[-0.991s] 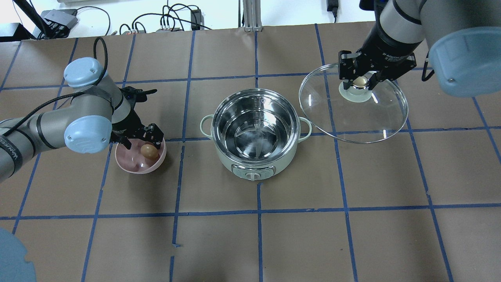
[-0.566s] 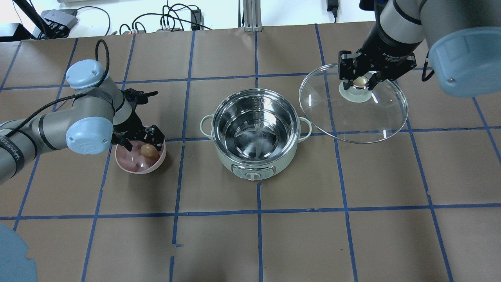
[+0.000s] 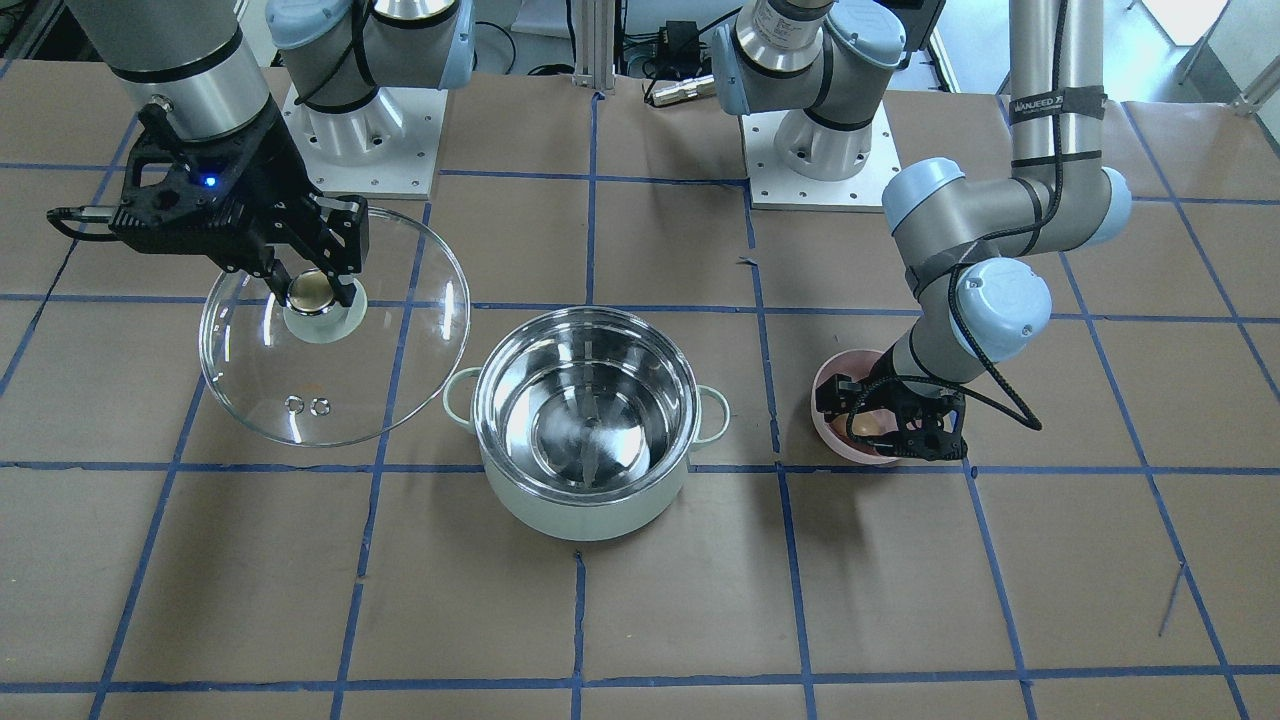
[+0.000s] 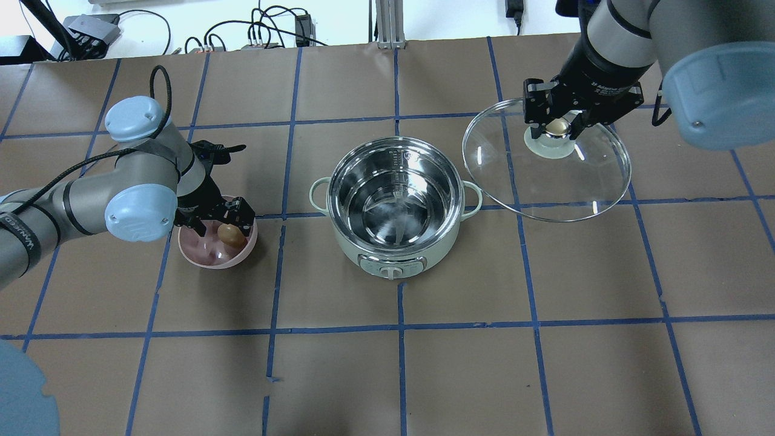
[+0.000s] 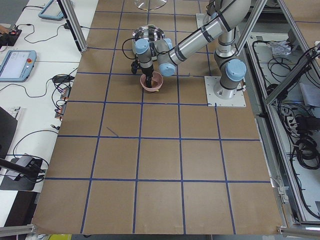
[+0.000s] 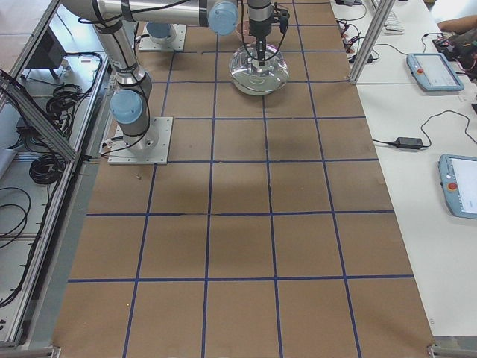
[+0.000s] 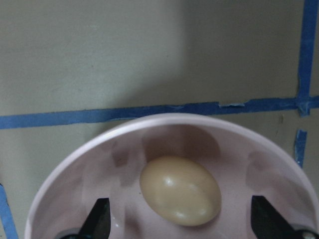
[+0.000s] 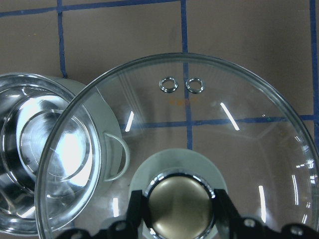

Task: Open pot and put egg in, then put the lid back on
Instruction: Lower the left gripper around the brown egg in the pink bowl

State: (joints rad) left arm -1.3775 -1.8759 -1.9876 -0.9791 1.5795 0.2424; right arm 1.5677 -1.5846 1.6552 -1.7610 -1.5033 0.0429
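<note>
The mint-green pot (image 4: 363, 249) stands uncovered mid-table, its steel inside bare (image 3: 590, 420). The tan egg (image 4: 229, 234) lies in a pink bowl (image 4: 206, 260) to the pot's left. My left gripper (image 4: 223, 223) is open and lowered into the bowl. In the left wrist view its fingertips (image 7: 97, 221) stand on either side of the egg (image 7: 180, 190), apart from it. My right gripper (image 4: 557, 127) is shut on the lid's metallic knob (image 8: 180, 204). It holds the glass lid (image 4: 563, 178) tilted, to the right of the pot and above the table.
Brown paper with a blue tape grid covers the table (image 4: 399, 363). The lid's near edge overlaps the pot's right handle (image 4: 473, 198) in the overhead view. Cables and boxes lie beyond the far edge (image 4: 266, 33).
My left gripper has sunk a little deeper into the pink bowl around the egg. The right gripper and the lid have stayed still.
</note>
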